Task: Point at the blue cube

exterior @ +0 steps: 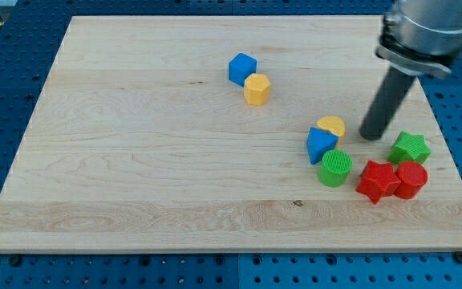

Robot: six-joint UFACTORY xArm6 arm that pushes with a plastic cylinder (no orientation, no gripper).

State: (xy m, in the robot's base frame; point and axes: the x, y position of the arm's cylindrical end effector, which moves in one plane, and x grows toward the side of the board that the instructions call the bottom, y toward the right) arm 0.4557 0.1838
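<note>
The blue cube (242,68) sits on the wooden board (135,160) near the view's top centre, touching a yellow hexagonal block (257,89) at its lower right. My tip (370,135) is far to the view's right of the blue cube, just right of a yellow half-round block (332,125) and left of a green star (409,148). The tip touches no block.
A blue triangular block (320,145) lies under the yellow half-round block, with a green cylinder (335,168) below it. A red star (377,181) and a red cylinder (411,179) sit at the lower right. The arm's grey body (427,32) hangs over the board's top right corner.
</note>
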